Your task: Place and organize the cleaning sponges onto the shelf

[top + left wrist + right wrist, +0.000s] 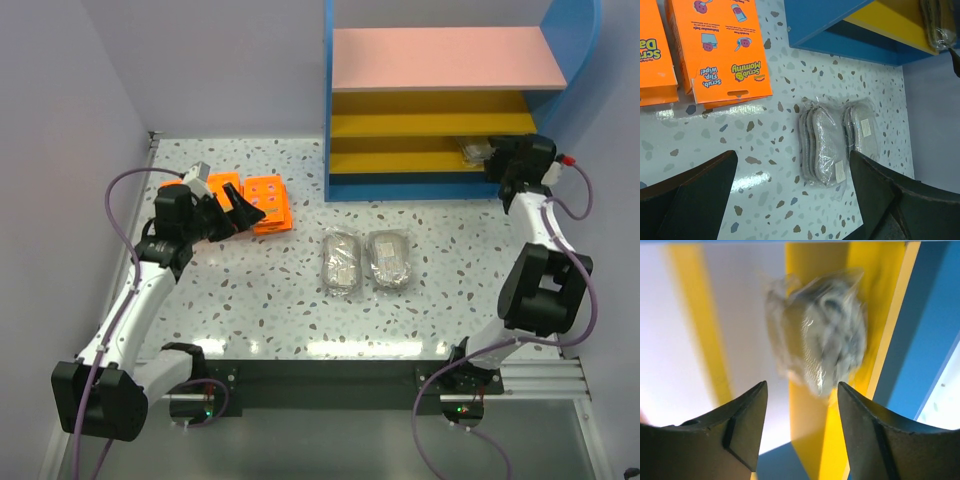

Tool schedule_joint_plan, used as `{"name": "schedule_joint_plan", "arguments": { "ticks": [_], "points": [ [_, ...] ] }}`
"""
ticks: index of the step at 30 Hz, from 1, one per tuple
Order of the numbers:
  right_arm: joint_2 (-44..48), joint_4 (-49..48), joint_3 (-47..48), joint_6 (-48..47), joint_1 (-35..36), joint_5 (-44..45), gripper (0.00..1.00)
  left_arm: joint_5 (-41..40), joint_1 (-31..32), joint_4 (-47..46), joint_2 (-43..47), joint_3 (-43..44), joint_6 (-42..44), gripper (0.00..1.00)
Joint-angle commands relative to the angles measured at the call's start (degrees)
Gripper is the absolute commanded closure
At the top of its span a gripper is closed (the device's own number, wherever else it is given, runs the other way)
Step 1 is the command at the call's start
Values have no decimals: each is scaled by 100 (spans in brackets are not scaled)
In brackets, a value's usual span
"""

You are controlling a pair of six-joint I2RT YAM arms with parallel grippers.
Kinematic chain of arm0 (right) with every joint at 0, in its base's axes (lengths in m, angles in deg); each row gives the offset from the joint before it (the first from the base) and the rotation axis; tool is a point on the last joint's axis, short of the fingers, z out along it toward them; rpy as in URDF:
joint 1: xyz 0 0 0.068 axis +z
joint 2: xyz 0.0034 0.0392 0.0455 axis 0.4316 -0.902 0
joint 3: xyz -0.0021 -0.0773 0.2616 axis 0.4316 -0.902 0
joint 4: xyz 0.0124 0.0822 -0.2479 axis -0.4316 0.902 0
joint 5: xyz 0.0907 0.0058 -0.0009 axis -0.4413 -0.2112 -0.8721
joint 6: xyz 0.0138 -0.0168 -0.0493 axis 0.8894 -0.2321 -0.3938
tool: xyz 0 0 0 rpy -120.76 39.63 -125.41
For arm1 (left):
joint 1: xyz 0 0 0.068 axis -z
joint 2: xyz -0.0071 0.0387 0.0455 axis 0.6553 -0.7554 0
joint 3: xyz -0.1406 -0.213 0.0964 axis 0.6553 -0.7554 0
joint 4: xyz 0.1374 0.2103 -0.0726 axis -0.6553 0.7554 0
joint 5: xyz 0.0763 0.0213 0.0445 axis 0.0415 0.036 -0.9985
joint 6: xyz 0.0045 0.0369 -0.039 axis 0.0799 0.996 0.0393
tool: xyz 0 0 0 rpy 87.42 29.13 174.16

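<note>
Top external view, starting at the left: my left fingers [240,212] stand wide apart and hold nothing; in this view they overlap the bright-orange flat rectangular packs [268,203]. These lie in three low stacks side by side at the back left of the white speckled worktop [280,300]; how many are in each stack I cannot tell. From the left wrist the orange packs [720,50] fill the upper left, printed side up, apart from both dark tips of my left fingers [792,160].

Near the middle of the worktop lie two grey-beige oblong pads in clear plastic wrap [340,262], side by side and nearly touching, their long sides running towards the shelf; the left wrist shows them [822,145] down on the worktop, framed in the gap between my parted tips.

At the back right stands the blue-sided open shelf [575,40], with its pink top board [440,58] above two yellow ones; on the lower yellow board [400,158], towards its right end, rests a third wrapped grey pad [473,152]. My right fingers [497,160] reach in at it from the right. From the right wrist those fingers [802,386] are parted with nothing between them; the pad [817,335], blurred, lies on the yellow board just beyond the tips, and whether they touch it I cannot tell.
</note>
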Motion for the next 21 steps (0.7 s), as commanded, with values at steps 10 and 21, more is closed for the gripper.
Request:
{"name": "schedule_joint_plan", "arguments": {
  "ticks": [10,21],
  "points": [
    [2581,2023,-1293,-1406,-32,-1185,30,305,24,-205,296,-85,37,0],
    [5534,3606,-4202,-1497,1805,-2610,30,314,24,93,613,-375,186,0]
  ]
}}
